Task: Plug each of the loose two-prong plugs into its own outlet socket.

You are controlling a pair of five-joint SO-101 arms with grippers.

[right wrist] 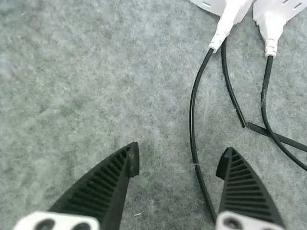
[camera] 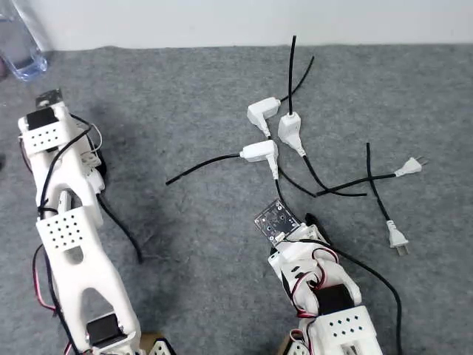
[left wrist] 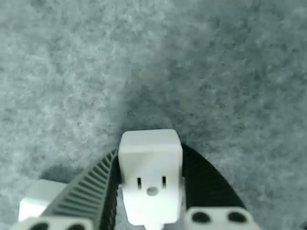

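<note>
Left wrist view first: clamping a white outlet socket (left wrist: 151,177) squarely between both fingers of the left gripper (left wrist: 149,146), slotted face turned back toward the wrist, grey carpet (left wrist: 216,72) beyond the fingertips. Probably held this way to keep the slots steady and reachable for a plug brought over from the other side.

Moving right in the high view: 3 more white sockets (camera: 260,150) bunched just ahead of the right arm's fingertips, black cords trailing off them. Right wrist view: spread wide and gripping nothing, the right gripper (right wrist: 180,158) hovering over carpet, with 1 black cord (right wrist: 193,124) running between the fingers, nearer 1 finger than the other. Likely opened in readiness for a pick.

Farthest right in the high view: 2 loose two-prong plugs, the far plug (camera: 409,167) and the near plug (camera: 397,238), both well apart from either set of fingers and neither seated in a socket. Judged as past the middle of the task: calls for taking a plug by its body, prongs left free.
</note>
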